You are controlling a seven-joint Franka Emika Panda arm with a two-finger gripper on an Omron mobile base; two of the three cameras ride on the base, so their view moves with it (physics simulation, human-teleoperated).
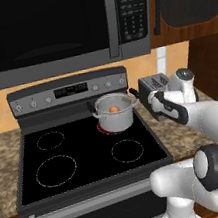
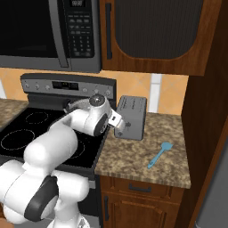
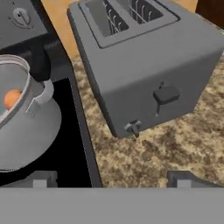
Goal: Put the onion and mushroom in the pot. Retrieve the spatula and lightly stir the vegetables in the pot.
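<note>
Toaster (image 3: 148, 65) just beside pot (image 3: 22, 127)

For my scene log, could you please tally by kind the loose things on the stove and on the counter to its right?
Cookware: 1, the pot
Vegetables: 1, the onion inside it
Appliances: 1, the toaster
Utensils: 1, the blue spatula
Total: 4

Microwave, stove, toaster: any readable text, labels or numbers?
None can be read.
Microwave keypad: button markings and display too small and blurred.
Stove control panel: display digits blurred, not legible.
Toaster: no text or brand mark on the faces shown.
</note>
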